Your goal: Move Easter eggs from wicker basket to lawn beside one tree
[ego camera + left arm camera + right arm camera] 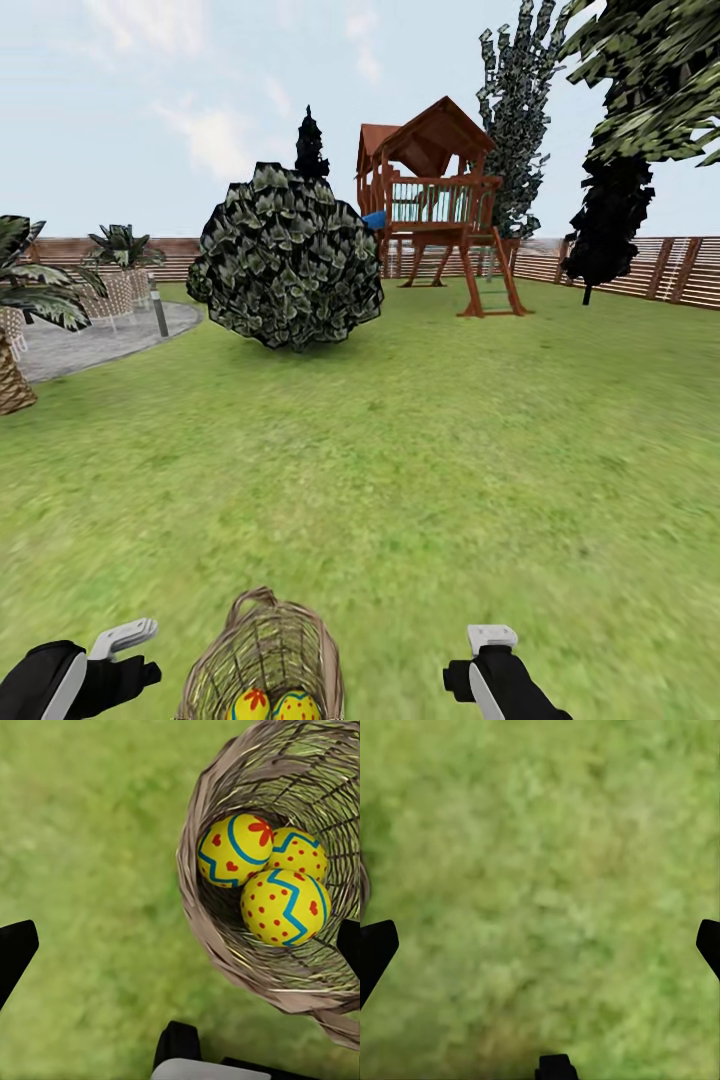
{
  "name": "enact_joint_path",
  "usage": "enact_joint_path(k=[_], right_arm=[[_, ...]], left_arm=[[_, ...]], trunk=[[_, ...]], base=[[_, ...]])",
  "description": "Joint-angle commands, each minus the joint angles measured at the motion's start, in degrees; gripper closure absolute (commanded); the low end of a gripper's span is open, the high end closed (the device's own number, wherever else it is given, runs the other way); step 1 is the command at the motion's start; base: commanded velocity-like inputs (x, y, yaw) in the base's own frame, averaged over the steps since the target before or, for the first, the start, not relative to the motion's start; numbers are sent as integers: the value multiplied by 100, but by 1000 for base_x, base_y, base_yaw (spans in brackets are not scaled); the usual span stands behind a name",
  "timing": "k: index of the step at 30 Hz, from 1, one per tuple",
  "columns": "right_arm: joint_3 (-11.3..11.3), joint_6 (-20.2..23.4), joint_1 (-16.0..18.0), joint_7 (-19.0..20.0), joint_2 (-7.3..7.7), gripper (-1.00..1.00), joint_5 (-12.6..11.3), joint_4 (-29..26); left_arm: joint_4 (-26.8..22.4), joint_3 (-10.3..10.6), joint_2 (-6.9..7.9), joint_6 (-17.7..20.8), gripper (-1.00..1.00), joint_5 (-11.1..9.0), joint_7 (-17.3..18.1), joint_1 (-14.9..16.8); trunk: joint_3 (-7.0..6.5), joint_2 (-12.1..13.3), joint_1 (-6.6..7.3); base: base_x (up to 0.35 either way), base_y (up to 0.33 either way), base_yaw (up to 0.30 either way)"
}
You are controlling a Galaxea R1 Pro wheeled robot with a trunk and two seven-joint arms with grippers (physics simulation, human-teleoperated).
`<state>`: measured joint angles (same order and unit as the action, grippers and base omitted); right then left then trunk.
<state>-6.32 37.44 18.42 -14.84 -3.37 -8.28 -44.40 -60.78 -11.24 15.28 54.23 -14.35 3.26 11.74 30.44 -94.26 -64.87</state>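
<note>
I take the deep round brown-grey woven wicker basket as my landmark and work across from its left. My left gripper hangs just left of the basket, above the mottled green lawn, apart from the weave. In the left wrist view its dark fingertips sit at the far edges of the picture with nothing held between them, so the jaws are spread wide. I judge that is deliberate: an egg is a broad, round thing and needs a full opening before the hand goes down into the basket.

Inside the basket lie all three bright yellow Easter eggs with blue-green zigzag bands and red marks, pressed together at the bottom; two of them show below the rim in the head view. None is out yet, so the task is at its start. The basket's walls are steep, so I expect the reach must come from straight above its mouth, not from the side.

Right of the basket, my right gripper hovers over bare grass, its fingertips likewise far apart and holding nothing. It keeps clear, I think, to leave the basket's mouth free for the left hand.

Far beyond the basket stand a round dark leafy bush and a brown wooden playhouse before the brown slatted fence.
</note>
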Motion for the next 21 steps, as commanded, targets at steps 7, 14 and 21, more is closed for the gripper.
enact_joint_path(k=[7,14,21], right_arm=[[-19,17,3,-53,3,-100,-60,-7],[-19,17,3,-50,3,-100,-60,-7],[-19,17,3,-53,3,-100,-60,-7]], left_arm=[[-4,-10,-13,26,-100,20,34,4],[4,-6,-17,26,-100,20,30,4],[4,-2,-17,24,-100,20,33,4]], trunk=[[133,-286,-154],[258,-566,-308],[384,-847,-462]], base=[[0,0,0],[0,0,0],[0,0,0]])
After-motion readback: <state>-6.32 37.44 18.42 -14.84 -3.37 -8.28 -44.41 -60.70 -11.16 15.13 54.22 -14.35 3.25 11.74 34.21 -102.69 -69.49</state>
